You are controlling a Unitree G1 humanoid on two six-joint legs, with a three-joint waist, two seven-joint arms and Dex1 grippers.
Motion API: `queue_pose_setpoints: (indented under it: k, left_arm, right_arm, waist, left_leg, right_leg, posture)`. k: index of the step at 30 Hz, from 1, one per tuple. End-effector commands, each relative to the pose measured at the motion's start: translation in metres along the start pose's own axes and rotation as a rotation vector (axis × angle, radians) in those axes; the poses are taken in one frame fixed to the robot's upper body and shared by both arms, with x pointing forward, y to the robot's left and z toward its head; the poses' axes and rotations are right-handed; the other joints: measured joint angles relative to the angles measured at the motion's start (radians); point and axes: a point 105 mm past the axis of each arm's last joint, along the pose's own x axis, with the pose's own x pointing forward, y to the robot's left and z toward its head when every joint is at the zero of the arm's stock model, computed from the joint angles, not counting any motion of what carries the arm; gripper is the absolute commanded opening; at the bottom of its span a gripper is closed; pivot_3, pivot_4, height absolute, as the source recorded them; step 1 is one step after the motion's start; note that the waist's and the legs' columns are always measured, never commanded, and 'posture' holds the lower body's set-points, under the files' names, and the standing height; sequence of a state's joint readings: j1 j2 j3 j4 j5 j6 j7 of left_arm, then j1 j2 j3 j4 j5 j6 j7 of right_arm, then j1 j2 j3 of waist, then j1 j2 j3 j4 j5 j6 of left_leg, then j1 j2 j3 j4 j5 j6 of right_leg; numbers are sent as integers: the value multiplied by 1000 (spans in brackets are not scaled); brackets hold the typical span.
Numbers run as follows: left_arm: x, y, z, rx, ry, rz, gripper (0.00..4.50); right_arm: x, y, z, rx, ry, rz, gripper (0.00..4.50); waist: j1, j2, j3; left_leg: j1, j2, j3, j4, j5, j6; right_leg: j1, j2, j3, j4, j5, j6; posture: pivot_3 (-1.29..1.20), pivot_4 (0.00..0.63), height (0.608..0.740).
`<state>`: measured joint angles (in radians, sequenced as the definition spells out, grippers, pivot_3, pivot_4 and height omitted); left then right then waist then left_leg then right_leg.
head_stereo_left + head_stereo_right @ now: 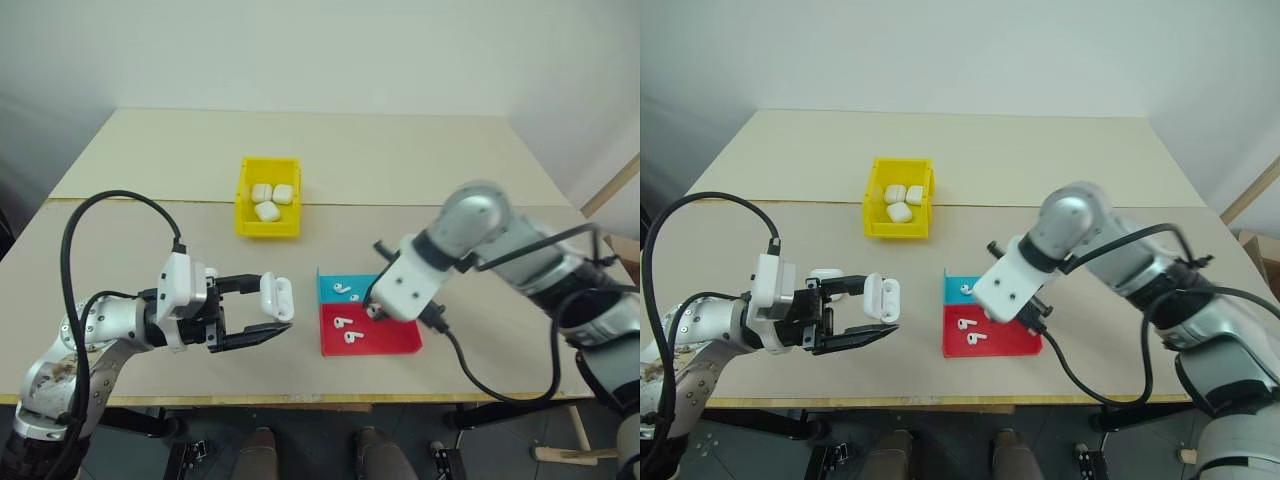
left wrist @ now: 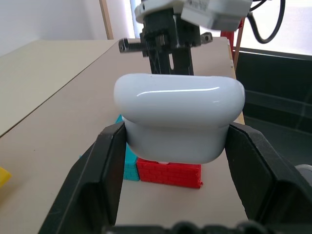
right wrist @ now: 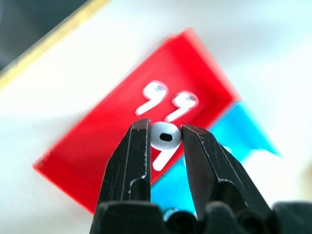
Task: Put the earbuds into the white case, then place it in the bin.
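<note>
Three cases [image 1: 270, 198] lie in the bin [image 1: 245, 203], behind two adjoining trays [image 1: 398, 342] (each holding earbuds [image 1: 346, 329]).

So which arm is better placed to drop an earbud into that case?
The right. Its fingers already pinch an earbud above the red tray, while the left gripper is busy holding the white case.

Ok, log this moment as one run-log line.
left gripper: shut on white case | right gripper: shut on earbud above red tray | bin: three cases inside
</note>
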<state>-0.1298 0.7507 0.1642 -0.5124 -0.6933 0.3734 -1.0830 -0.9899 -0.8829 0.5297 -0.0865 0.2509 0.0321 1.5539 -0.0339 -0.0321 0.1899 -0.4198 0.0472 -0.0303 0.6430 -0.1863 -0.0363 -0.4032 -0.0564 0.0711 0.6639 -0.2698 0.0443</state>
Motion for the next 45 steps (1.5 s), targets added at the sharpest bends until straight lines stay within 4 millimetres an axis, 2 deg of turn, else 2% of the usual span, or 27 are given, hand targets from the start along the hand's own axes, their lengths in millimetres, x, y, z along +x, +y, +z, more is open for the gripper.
queue_pose_setpoints:
  k: [1, 7, 14, 18, 23, 27, 32, 45]
  left_arm:
    - [2, -2, 19, 41, -94, -29, 2800]
    - [17, -10, 23, 33, -178, -110, 2800]
    - [32, -19, 21, 24, -195, -152, 2800]
    - [38, -23, 24, 26, -195, -153, 2800]
    - [40, -27, 31, 40, -215, -130, 2800]
    - [40, -29, 36, 41, -239, -117, 2800]
    - [38, -31, 39, 31, -252, -111, 2800]
    - [36, -32, 38, 13, -251, -120, 2800]
  right_arm:
    - [-34, -12, 15, 119, -154, -246, 1213]
    - [-73, -16, 30, 287, -376, -644, 1213]
    - [-90, -15, 64, 333, -626, -820, 1213]
    - [-84, -17, 85, 347, -800, -812, 1213]
    - [-57, -11, 96, 335, -879, -720, 1213]
    - [-42, -9, 97, 291, -895, -681, 1213]
    - [-33, -7, 96, 247, -882, -646, 1213]
    - [-23, -1, 92, 210, -831, -634, 1213]
  waist:
    - [0, 0, 0]
    - [-1, 0, 0]
    - [-6, 0, 0]
    - [-7, 0, 0]
    - [-6, 0, 0]
    - [-6, 0, 0]
    - [-6, 0, 0]
    - [-6, 0, 0]
  left_leg:
    - [0, 0, 0, 0, 0, 0]
    - [-1, 0, 0, 0, 0, 0]
    - [-1, 0, 0, 0, 0, 0]
    - [-1, 0, 0, 0, 0, 0]
    - [-1, 0, 0, 0, 0, 0]
    - [-1, 0, 0, 0, 0, 0]
    - [-1, 0, 0, 0, 0, 0]
    - [-1, 0, 0, 0, 0, 0]
  right_leg:
    - [0, 0, 0, 0, 0, 0]
    - [0, 0, 0, 0, 0, 0]
    - [0, 1, 1, 0, 0, 0]
    - [0, 1, 1, 0, 0, 0]
    - [0, 1, 1, 0, 0, 1]
    - [0, 1, 1, 0, 0, 1]
    - [0, 1, 1, 0, 0, 1]
    - [0, 1, 1, 0, 0, 1]
  posture:
    - [0, 150, 740]
    - [0, 150, 740]
    - [0, 150, 740]
    - [0, 150, 740]
    - [0, 150, 740]
    - [0, 150, 740]
    - [0, 150, 740]
    - [0, 150, 740]
